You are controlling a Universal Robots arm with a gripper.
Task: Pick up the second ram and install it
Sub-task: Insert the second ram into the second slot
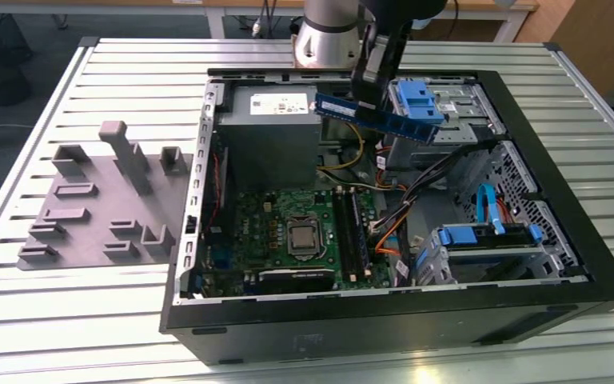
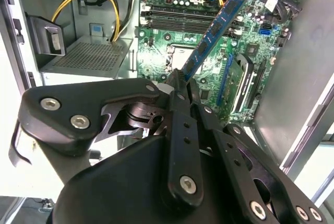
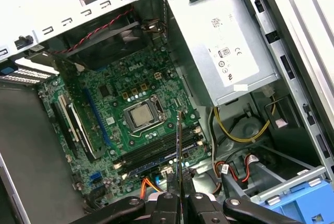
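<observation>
My gripper (image 1: 369, 102) is shut on the second ram (image 1: 380, 117), a slim dark-blue stick with black chips. It hangs tilted in the air over the back of the open computer case, between the grey power supply (image 1: 269, 120) and the blue drive bay. In the second wrist view the ram (image 2: 218, 28) sticks out from the fingertips (image 2: 177, 80) over the green motherboard (image 2: 209, 57). Seen edge-on in the first wrist view, the ram (image 3: 179, 140) stands above the long black memory slots (image 3: 154, 153) beside the processor (image 3: 143, 115).
The black case (image 1: 563, 288) lies open on a slatted metal table (image 1: 105, 320). A grey holder tray (image 1: 105, 216) with upright blocks sits at the exterior view's left. Loose cables (image 1: 392, 200) and blue drive brackets (image 1: 488, 236) crowd the case's right side.
</observation>
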